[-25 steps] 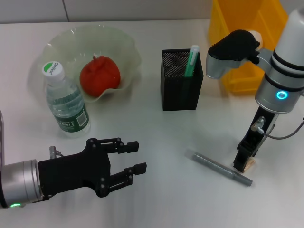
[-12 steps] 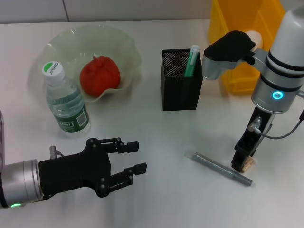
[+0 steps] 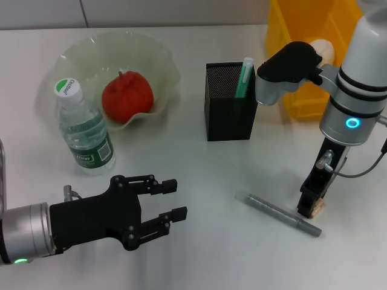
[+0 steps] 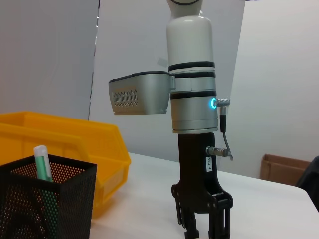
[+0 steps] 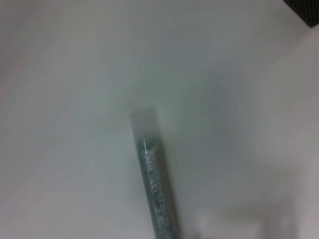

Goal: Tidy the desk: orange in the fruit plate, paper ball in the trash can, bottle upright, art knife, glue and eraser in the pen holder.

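The orange point(image 3: 126, 95) lies in the pale-green fruit plate point(image 3: 78, 49). In front of the plate the bottle point(image 3: 84, 133) stands upright. A green glue stick point(image 3: 243, 77) sticks out of the black mesh pen holder point(image 3: 230, 112). Inside the yellow trash can point(image 3: 302, 30) lies the paper ball point(image 3: 321, 48). The grey art knife point(image 3: 281, 214) lies flat on the table. Just right of the knife, my right gripper point(image 3: 312, 204) points straight down, shut on the tan eraser point(image 3: 318, 209) at the tabletop. My left gripper point(image 3: 166, 202) hovers open and empty at the front left.
The left wrist view shows the right gripper point(image 4: 202, 228) standing upright, with the pen holder point(image 4: 50, 199) and the trash can point(image 4: 79, 144) beside it. In the right wrist view the art knife point(image 5: 154, 191) lies close below.
The right arm's upper part has swung slightly to the left while its fingertips stay at the eraser. The left arm has not moved.
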You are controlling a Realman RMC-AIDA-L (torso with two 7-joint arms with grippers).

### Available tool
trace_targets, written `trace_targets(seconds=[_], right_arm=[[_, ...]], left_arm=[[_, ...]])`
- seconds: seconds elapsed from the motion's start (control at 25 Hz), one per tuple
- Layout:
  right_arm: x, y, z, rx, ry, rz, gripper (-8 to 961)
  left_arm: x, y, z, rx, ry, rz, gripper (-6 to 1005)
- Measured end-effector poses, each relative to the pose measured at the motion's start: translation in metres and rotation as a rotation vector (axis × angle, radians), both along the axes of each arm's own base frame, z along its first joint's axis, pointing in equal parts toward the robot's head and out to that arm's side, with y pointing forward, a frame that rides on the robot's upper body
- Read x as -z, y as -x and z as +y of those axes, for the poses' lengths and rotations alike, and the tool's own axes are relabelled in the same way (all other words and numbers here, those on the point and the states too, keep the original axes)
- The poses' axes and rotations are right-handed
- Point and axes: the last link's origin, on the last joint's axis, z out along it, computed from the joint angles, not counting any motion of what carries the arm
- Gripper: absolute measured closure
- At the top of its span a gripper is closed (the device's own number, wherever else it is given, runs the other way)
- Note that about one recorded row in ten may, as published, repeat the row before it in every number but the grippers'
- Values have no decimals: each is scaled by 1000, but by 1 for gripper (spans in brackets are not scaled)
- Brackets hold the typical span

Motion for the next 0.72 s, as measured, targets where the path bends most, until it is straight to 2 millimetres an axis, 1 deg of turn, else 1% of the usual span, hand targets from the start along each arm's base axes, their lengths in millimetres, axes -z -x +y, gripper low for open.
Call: trace_targets(seconds=[0.28,0.52,0.72], right_arm=[[0,-1,-1,5,-2,-1,451],[0,0,-1,8,-5,5,452],[-1,2,0,10,-10,20,505]], left_arm=[[0,0,0,0,0,-1,517],[0,0,0,0,-1,-1,517],[0,0,0,-1,-2,-2,517]])
